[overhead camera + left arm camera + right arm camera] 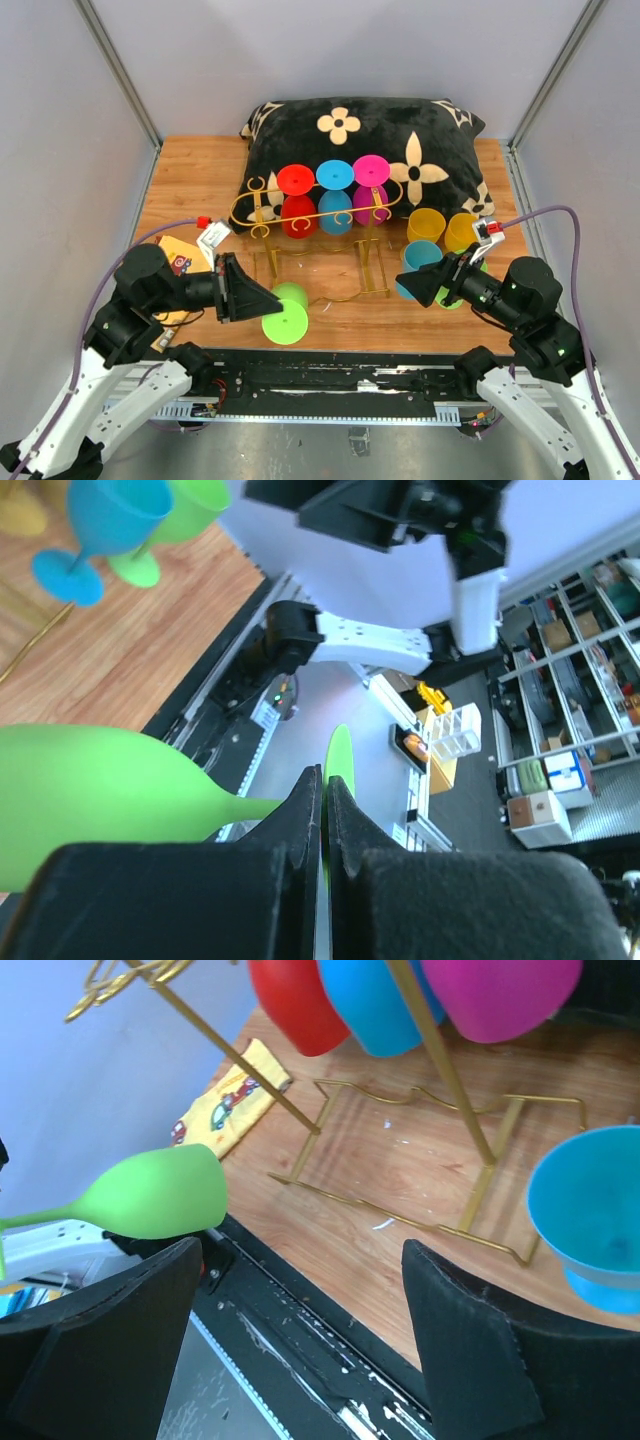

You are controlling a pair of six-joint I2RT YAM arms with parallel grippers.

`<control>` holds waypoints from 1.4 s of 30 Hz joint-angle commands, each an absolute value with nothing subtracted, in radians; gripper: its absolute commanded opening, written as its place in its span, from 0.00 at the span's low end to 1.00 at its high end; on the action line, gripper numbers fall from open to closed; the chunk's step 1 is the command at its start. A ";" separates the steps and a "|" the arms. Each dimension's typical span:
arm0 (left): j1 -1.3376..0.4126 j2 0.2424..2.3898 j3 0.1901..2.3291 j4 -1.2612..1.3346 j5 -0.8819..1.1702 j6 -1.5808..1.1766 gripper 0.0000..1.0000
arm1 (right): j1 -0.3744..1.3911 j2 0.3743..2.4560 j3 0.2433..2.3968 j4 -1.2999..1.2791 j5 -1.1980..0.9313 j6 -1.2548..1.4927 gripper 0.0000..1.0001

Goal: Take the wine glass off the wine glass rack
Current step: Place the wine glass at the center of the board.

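Note:
The gold wire wine glass rack (310, 215) stands in front of a black pillow, with a red (297, 200), a blue (335, 195) and a magenta (370, 190) wine glass hanging from it. A green wine glass (285, 310) hangs upside down in the air over the table's near edge, off the rack. My left gripper (272, 300) is shut on its flat foot (340, 755), and its bowl (90, 790) points left in the left wrist view. My right gripper (415, 285) is open and holds nothing; the right wrist view shows the rack's legs (470, 1140) and the green bowl (160, 1195).
Beside my right gripper stand a blue glass (420, 262) and another green one (452, 295), with two yellow glasses (427, 225) behind them. A yellow printed packet (178, 258) lies at the left. The pillow (400, 140) fills the back of the table.

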State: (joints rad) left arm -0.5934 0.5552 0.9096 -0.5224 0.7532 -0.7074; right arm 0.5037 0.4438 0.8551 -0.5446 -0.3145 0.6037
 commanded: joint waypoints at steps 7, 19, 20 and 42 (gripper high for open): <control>-0.606 0.609 0.998 -0.330 0.905 -0.706 0.01 | 0.502 0.460 0.843 -0.405 -0.521 0.649 0.80; -1.071 0.892 1.151 -0.329 0.404 -0.470 0.01 | 0.502 0.427 0.862 -0.404 -0.570 0.655 0.78; -1.096 0.912 1.156 -0.335 0.349 -0.456 0.01 | 0.501 0.423 0.865 -0.406 -0.572 0.651 0.78; -1.213 0.986 0.951 0.070 0.139 -0.546 0.00 | 0.503 0.507 0.882 -0.396 -0.859 0.683 0.44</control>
State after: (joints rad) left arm -1.1927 0.9821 0.9627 -0.0311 0.1852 -0.5358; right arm 0.5037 0.4656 0.8608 -0.3641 -0.7929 0.6987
